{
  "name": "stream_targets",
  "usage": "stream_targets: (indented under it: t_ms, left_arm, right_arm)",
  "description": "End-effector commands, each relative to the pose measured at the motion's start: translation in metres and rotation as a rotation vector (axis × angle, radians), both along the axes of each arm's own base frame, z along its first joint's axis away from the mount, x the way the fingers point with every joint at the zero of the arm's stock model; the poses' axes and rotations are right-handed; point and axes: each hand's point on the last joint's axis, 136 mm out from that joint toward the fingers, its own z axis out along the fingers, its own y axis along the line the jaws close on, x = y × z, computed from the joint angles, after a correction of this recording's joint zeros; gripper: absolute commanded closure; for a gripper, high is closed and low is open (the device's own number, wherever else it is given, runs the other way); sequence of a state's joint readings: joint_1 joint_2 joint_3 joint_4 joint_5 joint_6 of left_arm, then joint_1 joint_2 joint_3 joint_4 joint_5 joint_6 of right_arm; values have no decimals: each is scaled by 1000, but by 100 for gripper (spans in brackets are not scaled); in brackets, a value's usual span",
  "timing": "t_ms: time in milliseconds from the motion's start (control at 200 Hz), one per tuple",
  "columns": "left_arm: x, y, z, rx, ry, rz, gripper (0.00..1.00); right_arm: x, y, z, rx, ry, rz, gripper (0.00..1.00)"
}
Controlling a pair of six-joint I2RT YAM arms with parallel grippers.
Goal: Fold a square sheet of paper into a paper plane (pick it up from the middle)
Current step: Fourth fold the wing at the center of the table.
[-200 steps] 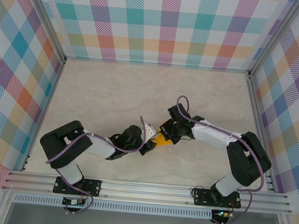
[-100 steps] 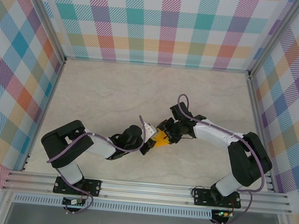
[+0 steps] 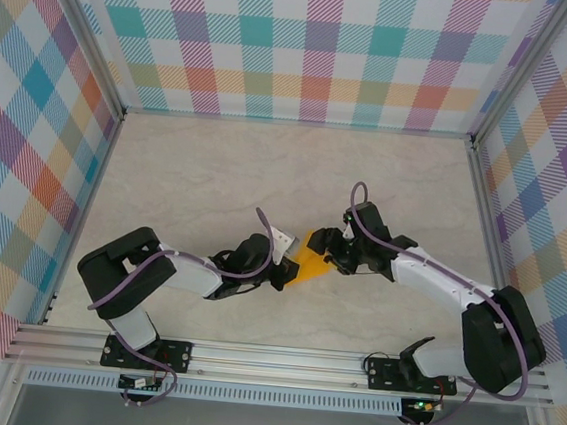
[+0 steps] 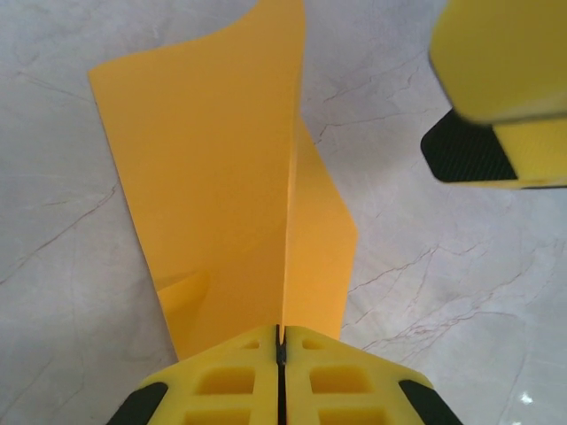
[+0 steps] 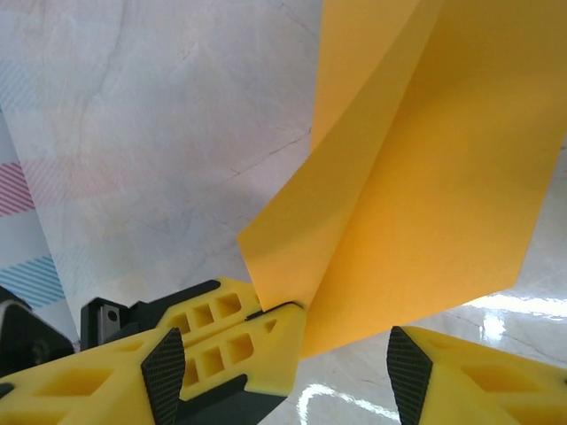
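The left tool [image 4: 279, 343] is now pressed together on the end of the folded paper [image 3: 310, 264]; a second ago it was not fully closed. The right tool [image 5: 292, 354] has been spread and drawn back toward 3 o'clock. A corner of the paper is seen between its fingers, but it is not pinched. The paper is near the middle of the surface [image 3: 196, 184], slightly toward 5 o'clock. The paper is judged to be handed over, which frees the right tool for the next crease.
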State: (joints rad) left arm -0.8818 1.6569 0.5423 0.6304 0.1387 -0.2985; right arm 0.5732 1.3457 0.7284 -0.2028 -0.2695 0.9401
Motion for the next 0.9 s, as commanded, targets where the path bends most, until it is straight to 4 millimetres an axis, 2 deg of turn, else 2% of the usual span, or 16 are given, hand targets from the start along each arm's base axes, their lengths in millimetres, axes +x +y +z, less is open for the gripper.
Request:
stream_targets:
  t_ms: [0, 275, 570, 895]
  left_arm:
    - [-1, -5, 13, -81, 100, 43, 93]
    - [0, -3, 9, -119, 183, 109, 93]
    - [5, -2, 0, -165, 291, 194, 93]
    - [7, 2, -13, -195, 372, 245, 94]
  right_arm:
    - [2, 11, 4, 50, -77, 106, 37]
    - [2, 17, -21, 59, -25, 137, 43]
    - [5, 16, -39, 51, -3, 132, 46]
    - [12, 19, -49, 50, 24, 129, 47]
